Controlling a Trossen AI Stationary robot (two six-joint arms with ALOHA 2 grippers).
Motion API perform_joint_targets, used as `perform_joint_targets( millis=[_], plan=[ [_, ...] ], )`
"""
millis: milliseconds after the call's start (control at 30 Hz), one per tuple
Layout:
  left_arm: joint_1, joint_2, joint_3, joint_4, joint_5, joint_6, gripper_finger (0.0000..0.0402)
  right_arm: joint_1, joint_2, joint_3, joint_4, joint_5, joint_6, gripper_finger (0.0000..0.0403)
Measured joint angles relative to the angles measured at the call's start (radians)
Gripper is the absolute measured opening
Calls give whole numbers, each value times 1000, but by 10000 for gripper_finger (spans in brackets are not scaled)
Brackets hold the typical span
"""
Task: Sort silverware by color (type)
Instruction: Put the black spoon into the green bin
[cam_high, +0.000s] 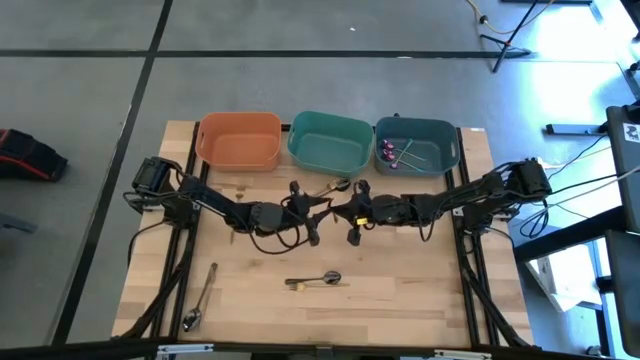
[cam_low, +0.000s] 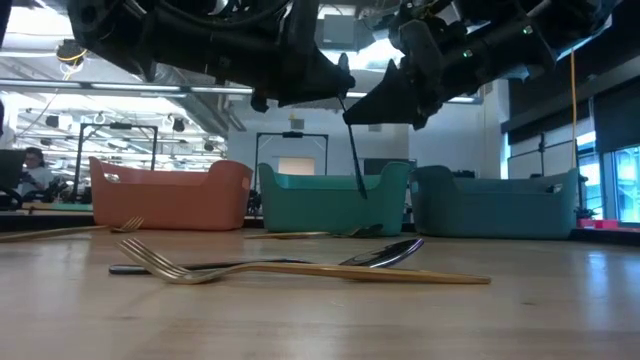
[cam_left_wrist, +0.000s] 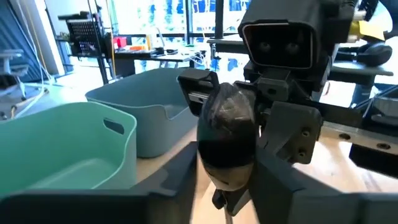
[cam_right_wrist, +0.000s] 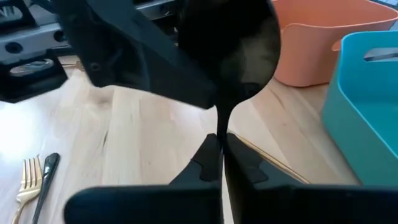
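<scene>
High view: both tools (cam_high: 337, 212) crowd dark spoon (cam_right_wrist: 231, 43), seemingly mid-handover

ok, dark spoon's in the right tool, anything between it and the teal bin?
Nothing visible blocks a lifted carry. The right tool grips the dark spoon by its handle, just short of the teal bin. A gold piece lies flat between them, below the path. The left tool sits close beside the spoon.

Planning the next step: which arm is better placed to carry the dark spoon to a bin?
Left, probably: it's closing on the dark spoon to take it over from the right gripper, near the teal bin.
</scene>
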Motion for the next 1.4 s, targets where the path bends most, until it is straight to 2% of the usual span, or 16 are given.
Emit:
perform_joint_targets(
  millis=[133, 200, 333, 433, 600, 700, 867, 1067, 1200, 1400],
  plan=[
    [0, -2, 0, 1, 11, 50, 35, 0, 0, 0, 16, 0, 0, 6],
    [1, -2, 0, 1, 18, 73, 12, 0, 0, 0, 21, 0, -4, 15],
    [4, -6, 0, -6, 22, 117, 13, -6, -36, 0, -11, 2, -33, 50],
    [15, -25, 0, -19, 13, 158, 14, -6, -115, 2, -121, 12, -68, 82],
    [80, -78, 0, -28, 14, 181, 14, -6, -253, -50, -256, 92, -104, 114],
    [156, -119, 0, -22, 55, 164, 14, -7, -302, -137, -220, 136, -110, 119],
    [330, -122, 0, 10, 156, 90, 14, -7, -304, -277, 3, 149, -152, 118],
    [524, -111, 2, 19, 288, -30, 14, -6, -299, -327, 116, 150, -217, 118],
    [585, -69, 38, 22, 344, -61, 14, -7, -293, -328, 117, 158, -232, 118],
    [601, 57, 134, -21, 374, -75, 14, -28, -231, -328, 119, 149, -215, 118]
  ],
)
